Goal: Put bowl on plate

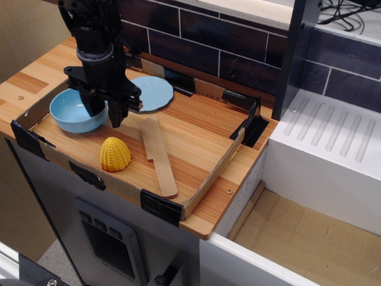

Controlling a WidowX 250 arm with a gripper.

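Note:
The deep light-blue bowl sits at the left end of the wooden tray. The flat light-blue plate lies behind and to the right of it, partly hidden by the arm. My black gripper points down over the bowl's right rim. One finger is inside the bowl and the other finger is outside it. The jaws stand close together on the bowl's wall. The bowl still rests on the tray.
A yellow ridged cone-shaped toy stands at the tray's front. A wooden spatula lies right of it. Raised cardboard edges with black corners ring the tray. A white dish rack and a dark post are at the right.

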